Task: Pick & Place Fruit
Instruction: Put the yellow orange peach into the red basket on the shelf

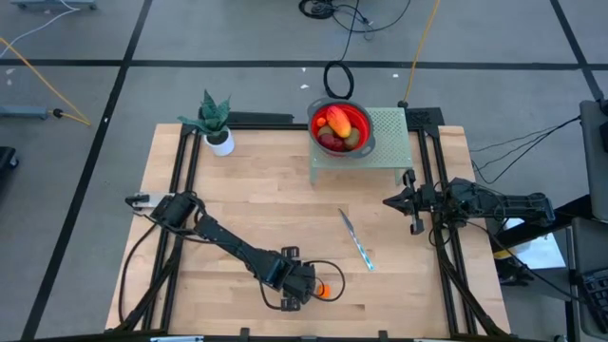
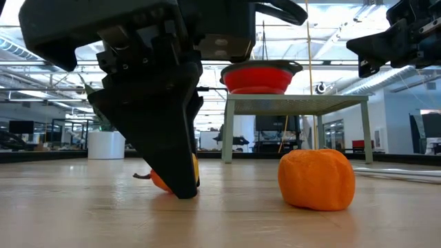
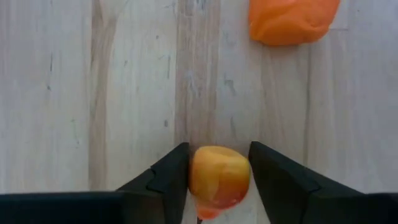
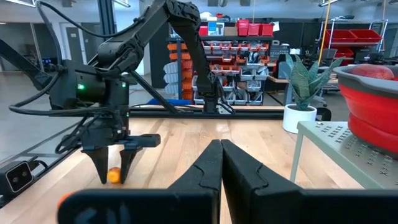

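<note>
The left gripper (image 3: 219,180) is standing low over the near edge of the tabletop (image 1: 285,190), its jaws clamped on either side of a small yellow-orange fruit (image 3: 219,175) that is sitting on the wood. The left wrist view is showing both dark fingers touching the piece's flanks, with a reddish tip poking out below. Just beside it, apart from the jaws, a larger orange fruit (image 2: 316,178) with a wrinkled skin is resting on the wood; it is also showing in the left wrist view (image 3: 292,20).

The piece in the jaws is looking light, smooth and rounded, so it is probably slippery and likely to squirt out if squeezed off-centre. Holding it across its widest middle, as the jaws are placed now, seems the safest grip. The wrinkled orange one is appearing softer, and would probably want a wider, gentler hold.

The red bowl (image 1: 362,119), already holding several fruits, is sitting on a small green stand (image 1: 391,133) at the far side. A knife (image 1: 357,238) is lying between.

The right gripper (image 4: 221,155) is waiting at the right edge, jaws together
</note>
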Controlling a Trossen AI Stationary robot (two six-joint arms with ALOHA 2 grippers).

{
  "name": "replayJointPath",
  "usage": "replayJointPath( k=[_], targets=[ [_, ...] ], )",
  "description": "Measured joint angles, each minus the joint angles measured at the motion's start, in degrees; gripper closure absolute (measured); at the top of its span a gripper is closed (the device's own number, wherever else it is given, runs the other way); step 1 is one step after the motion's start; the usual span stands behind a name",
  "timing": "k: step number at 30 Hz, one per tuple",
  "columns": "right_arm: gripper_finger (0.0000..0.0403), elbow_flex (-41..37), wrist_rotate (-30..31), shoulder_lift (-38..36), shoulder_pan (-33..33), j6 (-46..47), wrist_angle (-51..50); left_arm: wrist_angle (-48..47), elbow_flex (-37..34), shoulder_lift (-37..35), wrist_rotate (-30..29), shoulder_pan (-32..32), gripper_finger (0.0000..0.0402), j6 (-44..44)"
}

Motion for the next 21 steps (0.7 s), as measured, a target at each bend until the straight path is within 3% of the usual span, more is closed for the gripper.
replayJointPath(
  k=[9, 21],
  targets=[
    [0.0403, 0.0, 0.0, 0.0, 0.0, 0.0, 0.1, -0.1, -0.1, -0.2, 0.1, 0.0, 0.0285, -2.3],
    [0.0403, 0.0, 0.0, 0.0, 0.0, 0.0, 0.1, -0.3, -0.3, -8.9, -1.2, 1.0, 0.0283, -7.1]
  ],
)
